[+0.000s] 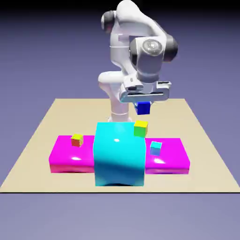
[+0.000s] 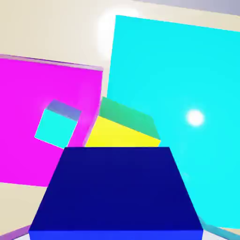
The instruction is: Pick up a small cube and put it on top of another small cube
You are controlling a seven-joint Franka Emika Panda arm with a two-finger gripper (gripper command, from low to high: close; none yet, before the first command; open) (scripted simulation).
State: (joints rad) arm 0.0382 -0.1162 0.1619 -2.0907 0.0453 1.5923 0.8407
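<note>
My gripper (image 1: 143,104) is shut on the small dark-blue cube (image 1: 143,108), holding it in the air. The cube fills the bottom of the hand view (image 2: 117,192) and hides the fingertips. Below it and a little nearer the camera, the cube with the yellow top and green sides (image 1: 140,128) sits at the back right corner of the big cyan block (image 1: 119,154). The hand view shows that yellow top (image 2: 119,136) just beyond the blue cube's far edge.
A flat magenta slab (image 1: 70,157) lies on both sides of the cyan block (image 2: 178,103). A yellow-topped cube with reddish sides (image 1: 77,139) rests on the slab's left part, and a small cyan cube (image 1: 155,148) (image 2: 55,127) on its right part.
</note>
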